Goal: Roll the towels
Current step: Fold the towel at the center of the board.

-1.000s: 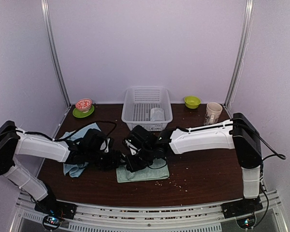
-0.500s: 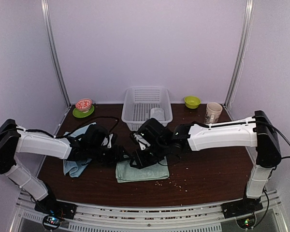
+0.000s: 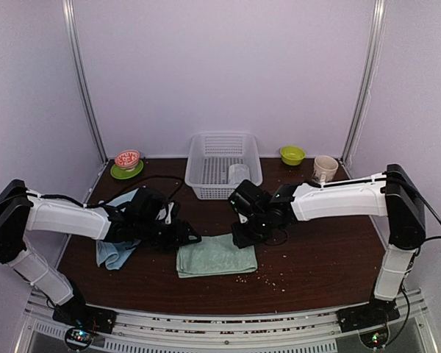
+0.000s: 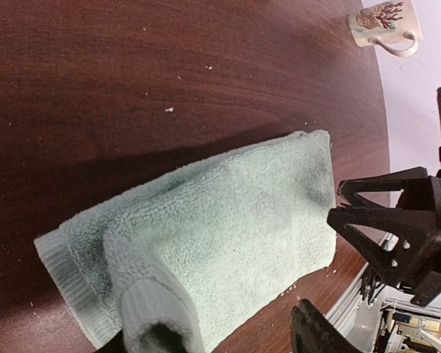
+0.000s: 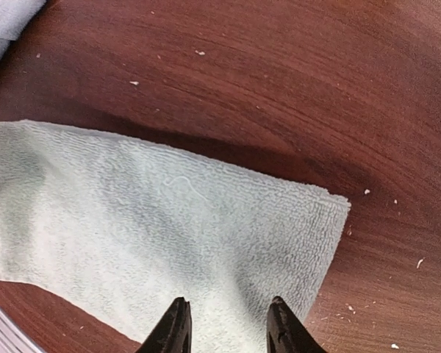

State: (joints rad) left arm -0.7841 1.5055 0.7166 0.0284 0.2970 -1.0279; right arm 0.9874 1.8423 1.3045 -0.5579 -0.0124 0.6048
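Three towels are counted. One pale green terry towel (image 3: 216, 255) lies folded flat on the dark wooden bench (image 3: 316, 250), toward 6 o'clock. One crumpled light blue towel (image 3: 112, 255) sits at its 9 o'clock. One greyish-white towel (image 3: 239, 173) rests in the single white lattice basket (image 3: 198, 158) at 12 o'clock. The left pincer (image 4: 353, 283), at the green towel's 9 o'clock end, and the right pincer (image 5: 228, 331), over its 1 o'clock corner, both stand parted, the right one empty, the left with the towel's end over one finger. Judgement: rolling is not yet under way; the next move calls for pinching one short edge and turning it over.

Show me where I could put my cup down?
Bare wood, just crumbs, lies right of the green towel, in front of the mug. Crowded: the middle and left, with the left gripper, right gripper, basket and blue towel.
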